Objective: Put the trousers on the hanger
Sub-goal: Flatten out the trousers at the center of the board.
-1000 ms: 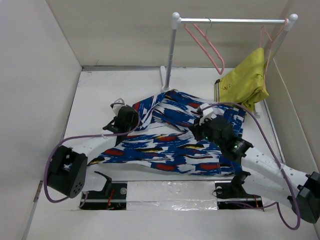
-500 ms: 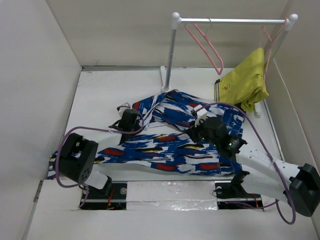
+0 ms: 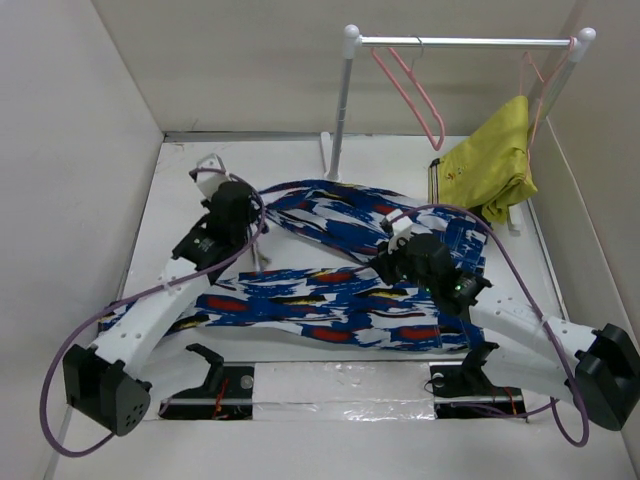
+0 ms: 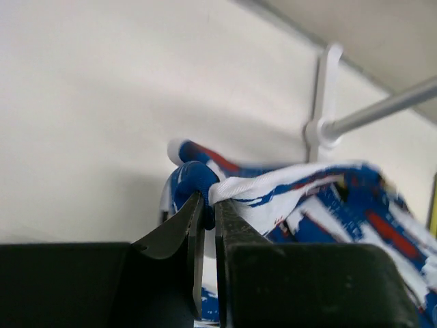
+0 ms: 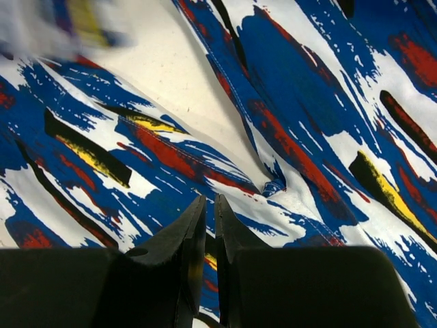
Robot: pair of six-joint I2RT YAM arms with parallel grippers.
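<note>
Trousers [image 3: 330,300] sprawl at centre, one edge pinched in the left claw [image 4: 208,199] at 10 o'clock; the right claw [image 5: 209,199], jaws nearly meeting, has an unclear grip.

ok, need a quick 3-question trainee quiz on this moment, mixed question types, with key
1. Where is the bare pink hanger right now?
2. The left gripper is shut on: A) an edge of the trousers; B) a sock; C) nothing.
3. True or false: the trousers are draped over the hanger.

Key:
1. Hooked on the rail.
2. A.
3. False. They lie mostly spread on the table.
</note>
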